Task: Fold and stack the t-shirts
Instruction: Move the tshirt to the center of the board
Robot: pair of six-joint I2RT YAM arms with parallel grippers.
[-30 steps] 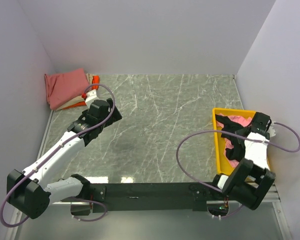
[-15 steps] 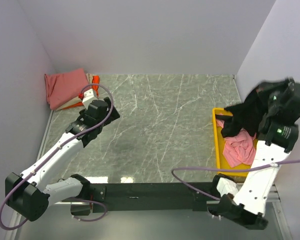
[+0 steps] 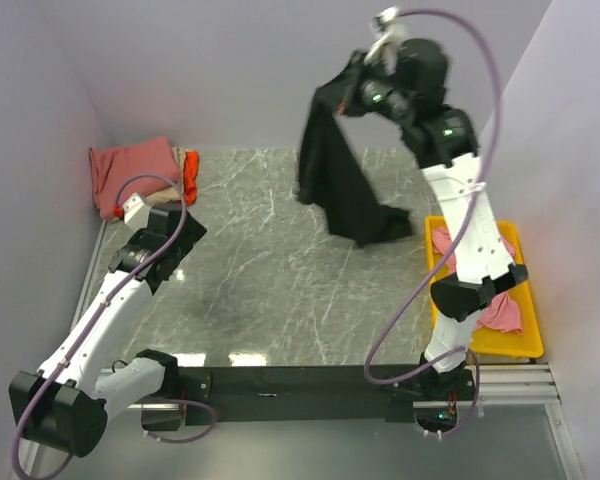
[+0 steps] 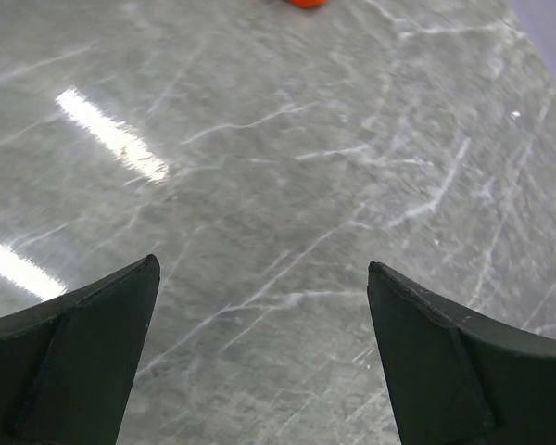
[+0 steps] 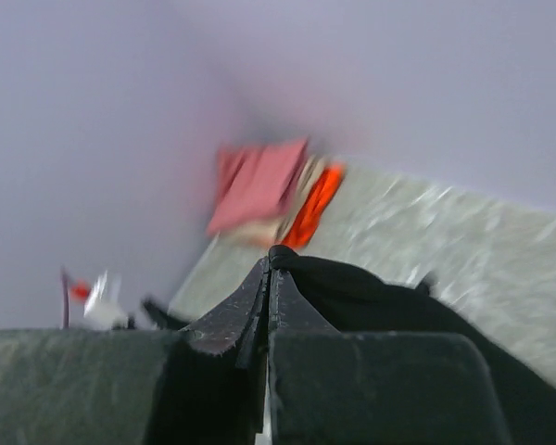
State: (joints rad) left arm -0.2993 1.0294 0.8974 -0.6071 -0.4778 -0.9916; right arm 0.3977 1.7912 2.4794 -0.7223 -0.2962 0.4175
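black t-shirt (image 3: 340, 185) hangs limp and creased, lifted above the far worktop (image 3: 270, 270) | right pincer (image 5: 269, 267) clenched on its top edge | left pincer (image 4: 261, 267) released, over worktop | yellow bin (image 3: 500, 345) holds pink t-shirt (image 3: 505, 312) | folded stack (image 3: 130, 172) in far-left corner

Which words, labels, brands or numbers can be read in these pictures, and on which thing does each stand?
None can be read.
The black t-shirt, the folded stack and the yellow bin show no legible text in any view. The right wrist view is blurred.
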